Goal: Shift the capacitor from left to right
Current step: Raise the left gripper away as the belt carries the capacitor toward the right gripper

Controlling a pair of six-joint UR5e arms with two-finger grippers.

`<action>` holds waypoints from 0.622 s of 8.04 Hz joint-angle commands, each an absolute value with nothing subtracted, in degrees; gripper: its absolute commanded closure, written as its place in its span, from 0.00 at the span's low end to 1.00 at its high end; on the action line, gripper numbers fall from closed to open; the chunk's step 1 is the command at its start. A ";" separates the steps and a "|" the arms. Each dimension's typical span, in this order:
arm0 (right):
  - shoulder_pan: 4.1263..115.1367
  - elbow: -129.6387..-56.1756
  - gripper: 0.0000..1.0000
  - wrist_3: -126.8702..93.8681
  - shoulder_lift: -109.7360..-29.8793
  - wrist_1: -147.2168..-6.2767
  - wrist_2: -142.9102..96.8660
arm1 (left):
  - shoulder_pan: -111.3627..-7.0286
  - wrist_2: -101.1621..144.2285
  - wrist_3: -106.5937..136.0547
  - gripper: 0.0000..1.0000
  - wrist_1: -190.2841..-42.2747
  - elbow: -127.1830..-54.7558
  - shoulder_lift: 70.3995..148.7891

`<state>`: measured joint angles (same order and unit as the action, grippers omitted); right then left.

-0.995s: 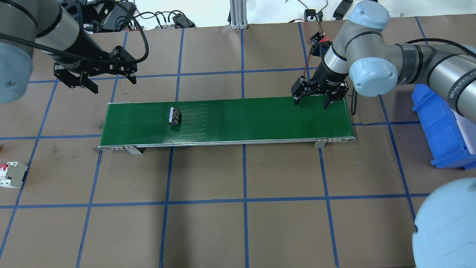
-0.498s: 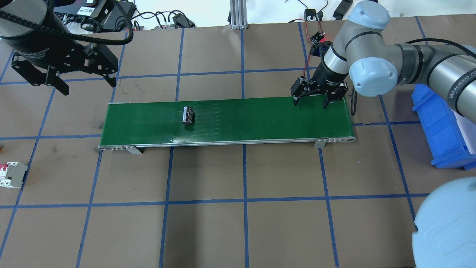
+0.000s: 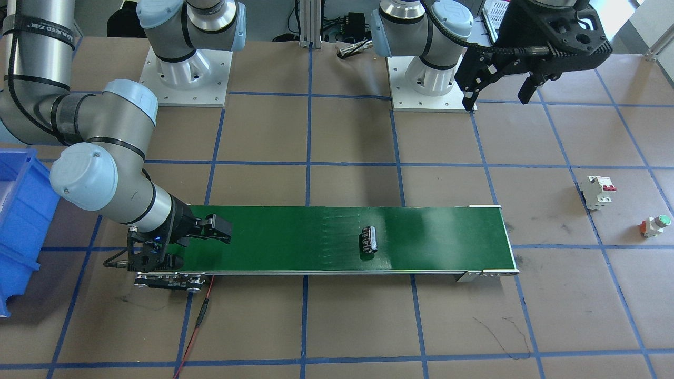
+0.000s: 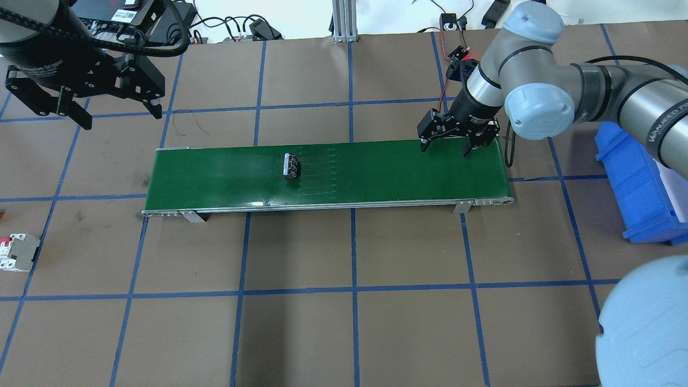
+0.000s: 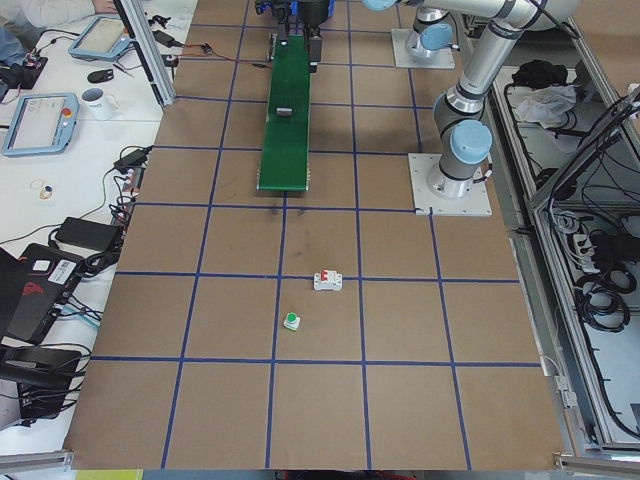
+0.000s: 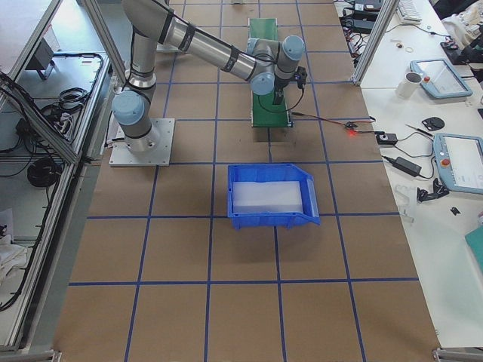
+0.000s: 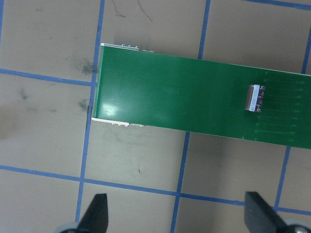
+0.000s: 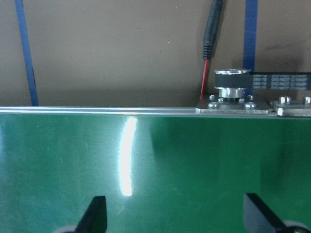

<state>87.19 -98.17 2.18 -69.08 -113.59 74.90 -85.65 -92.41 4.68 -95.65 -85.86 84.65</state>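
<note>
The capacitor [image 4: 292, 165], a small black cylinder with a silvery end, lies on its side on the green conveyor belt [image 4: 387, 172], left of the belt's middle. It also shows in the front view [image 3: 368, 241] and in the left wrist view [image 7: 255, 97]. My left gripper [image 4: 122, 118] is open and empty. It hangs high, behind the belt's left end. My right gripper [image 4: 444, 150] is open and empty, low over the belt's right end at its far edge. In the right wrist view its fingertips [image 8: 96, 213] frame bare belt.
A blue bin [image 4: 639, 183] stands right of the belt. A white breaker with red switches [image 3: 597, 190] and a green-capped push button [image 3: 653, 225] sit on the table off the belt's left end. A pulley and red wire [image 8: 233, 80] are at the belt's far right corner.
The capacitor has travelled rightward along the belt. My left gripper has risen and drawn back to the left, away from the belt. My right gripper has barely shifted.
</note>
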 commanded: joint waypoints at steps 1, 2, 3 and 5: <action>87.19 -98.17 0.00 2.11 -68.99 -113.55 74.79 | -85.69 -92.29 4.66 0.00 -91.44 -85.78 84.64; 87.19 -98.09 0.00 2.20 -68.99 -113.73 74.71 | -85.69 -91.76 4.66 0.00 -88.71 -85.96 84.73; 87.27 -98.17 0.00 2.02 -68.99 -113.73 74.71 | -85.78 -91.93 4.66 0.00 -88.77 -86.22 84.12; 87.19 -98.09 0.00 2.02 -68.99 -113.73 74.79 | -85.96 -89.76 4.75 0.00 -88.94 -86.40 84.02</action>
<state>87.22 -98.12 2.09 -69.00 -113.71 74.72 -85.78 -91.81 4.66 -89.16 -86.19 84.20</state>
